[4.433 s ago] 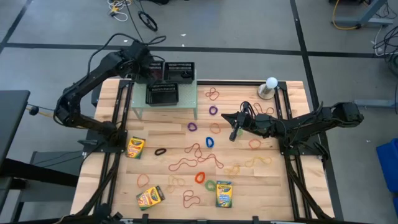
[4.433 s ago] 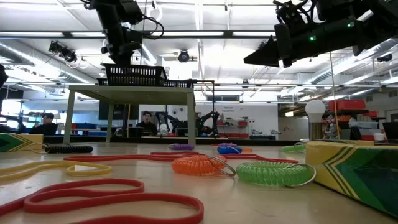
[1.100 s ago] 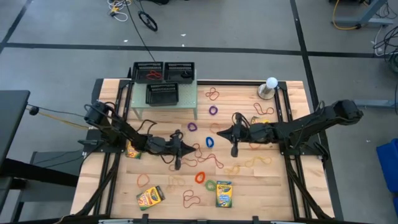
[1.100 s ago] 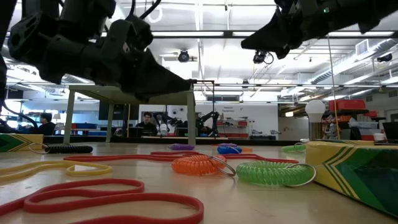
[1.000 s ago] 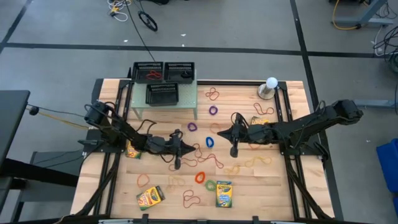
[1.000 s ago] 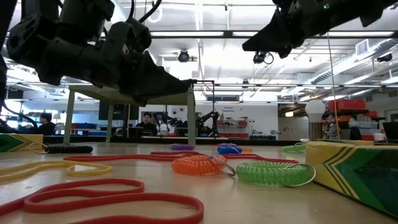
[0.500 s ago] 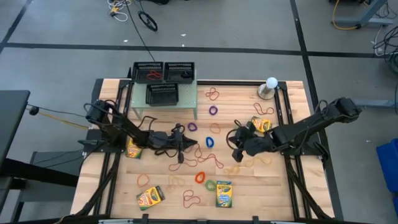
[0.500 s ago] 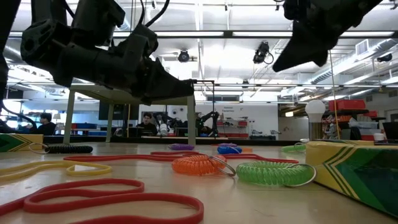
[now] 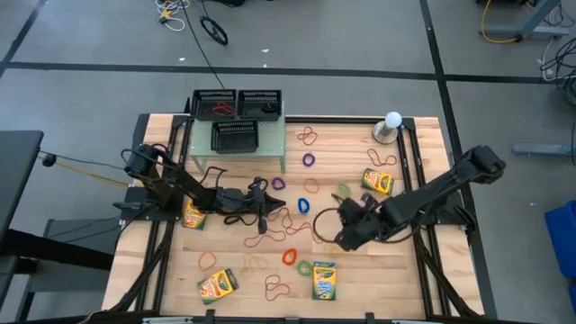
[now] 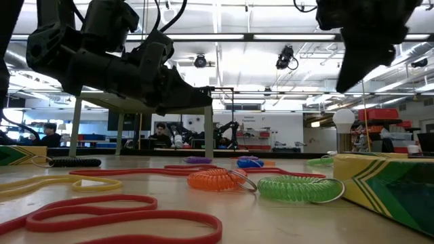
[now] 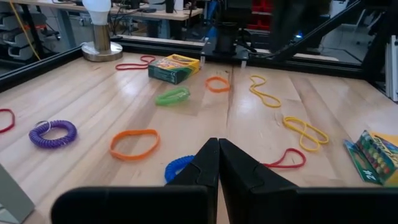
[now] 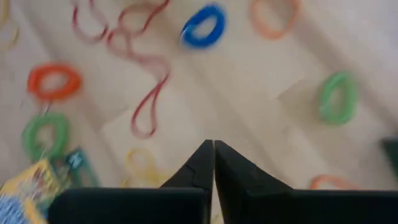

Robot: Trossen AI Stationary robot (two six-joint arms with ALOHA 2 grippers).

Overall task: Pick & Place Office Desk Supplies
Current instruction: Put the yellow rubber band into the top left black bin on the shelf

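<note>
Rubber-band loops lie scattered over the wooden table (image 9: 423, 279), with a blue loop (image 9: 302, 204) near its middle, between the two grippers. The left gripper (image 9: 267, 206) hangs above the table just beside that blue loop; in the left wrist view its two fingers (image 11: 205, 163) are pressed together with nothing between them, and the blue loop (image 11: 180, 168) lies on the wood just past and to one side of the tips, partly hidden by them. An orange loop (image 11: 134, 144) and a purple coil (image 11: 53, 133) lie farther off in that view, and a green loop (image 11: 172, 96) and a crayon box (image 11: 173, 68) lie beyond them.

The right gripper (image 9: 346, 236) hovers over the table a little toward the right of the blue loop, pointing down. In the right wrist view its fingers (image 12: 203, 163) stand very narrow, almost meeting, holding nothing. Bare wood lies under the tips; a long red loop (image 12: 147, 106) lies near them, the blue loop (image 12: 203, 26) is well apart, and a green loop (image 12: 337, 97) lies off to one side.

Three black mesh trays (image 9: 236, 135) sit at the table's far side on the pale green shelf (image 9: 286, 144). Other crayon boxes (image 9: 324, 280) lie toward the near edge.
</note>
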